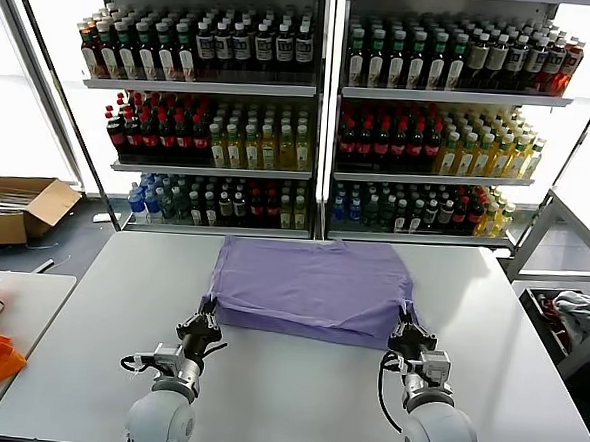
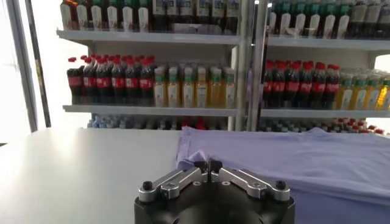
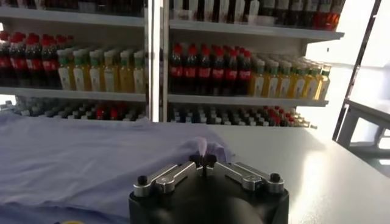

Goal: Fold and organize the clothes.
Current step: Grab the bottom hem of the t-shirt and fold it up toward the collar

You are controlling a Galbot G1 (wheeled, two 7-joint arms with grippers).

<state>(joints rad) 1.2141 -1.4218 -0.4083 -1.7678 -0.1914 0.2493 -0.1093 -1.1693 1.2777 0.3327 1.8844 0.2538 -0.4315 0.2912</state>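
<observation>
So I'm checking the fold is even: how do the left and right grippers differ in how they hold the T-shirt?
The left gripper pinches the T-shirt's near left corner; the right gripper pinches the near right corner. The left arm angles inward toward its corner; the right arm angles inward toward its own. Shared: both have jaws shut on the near edge, at about the same depth on the table.

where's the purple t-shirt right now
In the head view the purple t-shirt lies spread on the white table, centred toward the far edge before the drink shelves, its near corners pinched by the left claw and right claw.
</observation>
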